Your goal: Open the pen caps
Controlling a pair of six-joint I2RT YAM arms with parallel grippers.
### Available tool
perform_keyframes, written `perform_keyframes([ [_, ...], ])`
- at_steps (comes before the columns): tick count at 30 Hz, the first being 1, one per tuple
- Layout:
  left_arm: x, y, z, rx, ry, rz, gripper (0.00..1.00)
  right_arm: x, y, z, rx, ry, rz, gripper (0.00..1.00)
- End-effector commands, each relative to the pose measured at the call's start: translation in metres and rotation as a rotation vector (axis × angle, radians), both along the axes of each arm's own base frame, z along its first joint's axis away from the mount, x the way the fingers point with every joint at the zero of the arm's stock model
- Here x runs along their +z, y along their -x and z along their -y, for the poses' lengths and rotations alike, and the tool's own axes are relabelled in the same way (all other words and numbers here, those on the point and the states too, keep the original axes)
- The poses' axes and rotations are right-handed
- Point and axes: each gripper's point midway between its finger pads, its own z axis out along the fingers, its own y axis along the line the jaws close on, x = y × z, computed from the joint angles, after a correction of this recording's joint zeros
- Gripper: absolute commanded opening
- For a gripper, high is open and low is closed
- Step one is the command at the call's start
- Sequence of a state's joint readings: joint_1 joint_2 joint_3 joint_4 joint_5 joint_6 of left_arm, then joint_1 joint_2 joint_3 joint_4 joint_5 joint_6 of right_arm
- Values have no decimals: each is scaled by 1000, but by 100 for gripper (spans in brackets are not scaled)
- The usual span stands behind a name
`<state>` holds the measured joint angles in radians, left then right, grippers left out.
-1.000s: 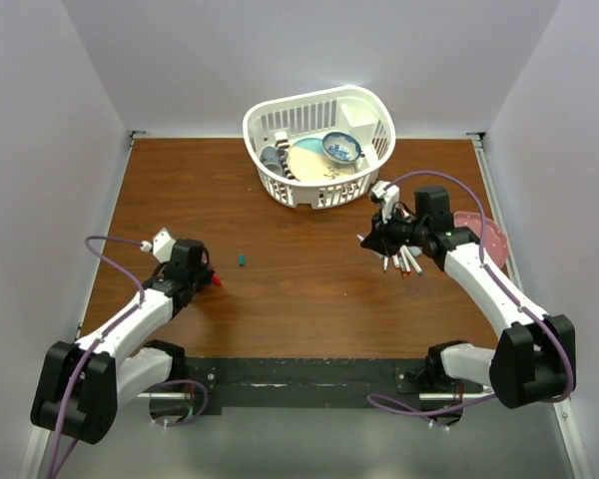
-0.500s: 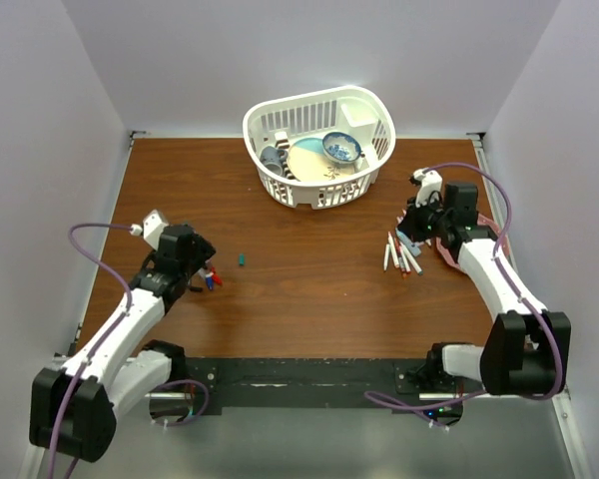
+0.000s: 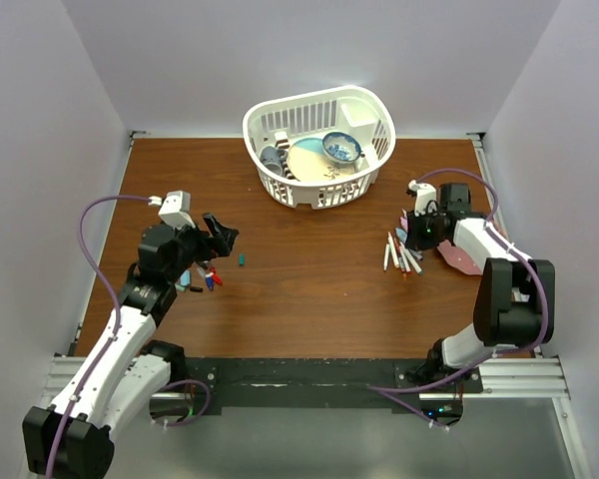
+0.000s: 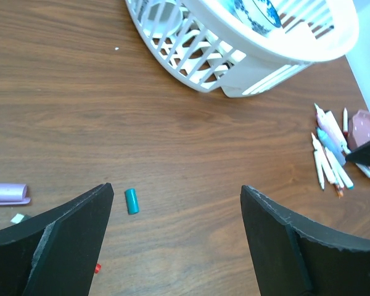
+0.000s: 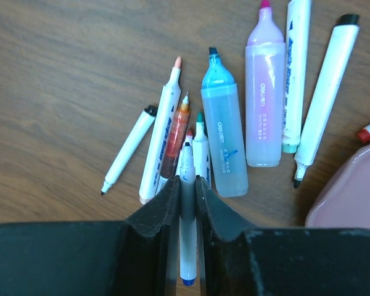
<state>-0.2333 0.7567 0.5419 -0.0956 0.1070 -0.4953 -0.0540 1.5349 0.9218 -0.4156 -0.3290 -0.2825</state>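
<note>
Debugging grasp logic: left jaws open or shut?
Open. Left gripper has its fingers wide apart in the wrist view, bare table between them, nothing held.

Top view looks down from behind over the bench (image 3: 309, 289). Left wrist looks across it; right wrist, close, shares the markers (image 5: 162, 135).

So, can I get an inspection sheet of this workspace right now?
Surface: wooden table, no spills seen.
Job's things: teal cap loose mid-table; more caps at left; pens heaped at right.
Clutter: white basket of dishes at back; pink plate at right.
Grippers: left gripper open, empty; right gripper closed on a blue pen.
Cables: purple cables loop along both arms.
Surroundings: plain white walls.
</note>
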Motion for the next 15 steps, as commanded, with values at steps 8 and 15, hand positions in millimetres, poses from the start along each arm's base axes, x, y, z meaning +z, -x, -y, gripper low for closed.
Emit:
perform_keyframes([
  [8, 13, -1, 10, -79, -9, 68, 90, -7, 5, -1, 73, -12, -73, 23],
  [15, 11, 0, 12, -92, -4, 59, 91, 1, 3, -2, 71, -20, -51, 31],
])
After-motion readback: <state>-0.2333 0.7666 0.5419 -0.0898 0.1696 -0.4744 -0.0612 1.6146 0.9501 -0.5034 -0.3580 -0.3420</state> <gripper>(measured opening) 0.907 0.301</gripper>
